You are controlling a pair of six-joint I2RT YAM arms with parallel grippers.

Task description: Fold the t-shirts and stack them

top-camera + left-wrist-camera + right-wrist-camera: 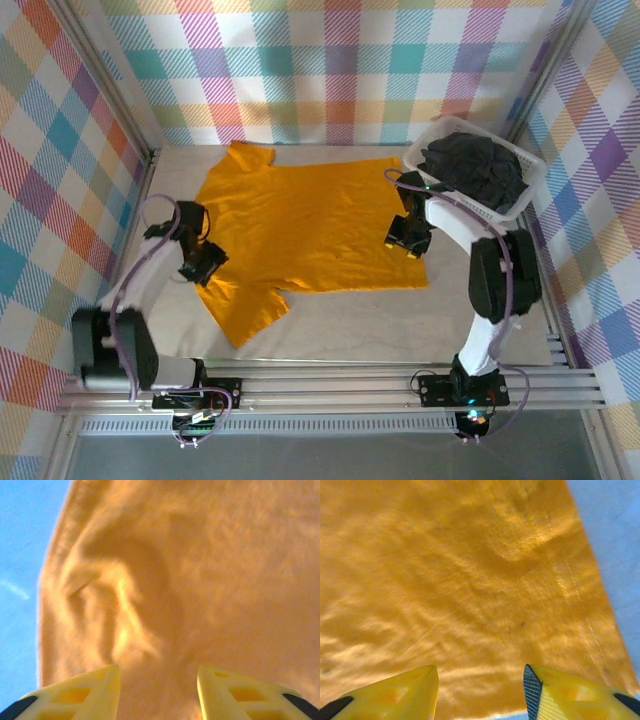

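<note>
The orange-yellow t-shirt [305, 225] lies spread flat on the table, collar toward the left, hem at the right. My left gripper [203, 262] hovers over its near-left sleeve area, jaws open above wrinkled orange cloth [150, 595]. Over the shirt's right hem edge my right gripper [408, 240] also stands open, with smooth orange cloth [460, 580] below and nothing between its fingers. The charcoal-black t-shirt [475, 170] sits crumpled in the white basket [530, 190] at the back right.
Plaid walls close in the table on three sides. Bare beige tabletop [380, 320] lies in front of the shirt. The metal rail [330, 385] with both arm bases runs along the near edge.
</note>
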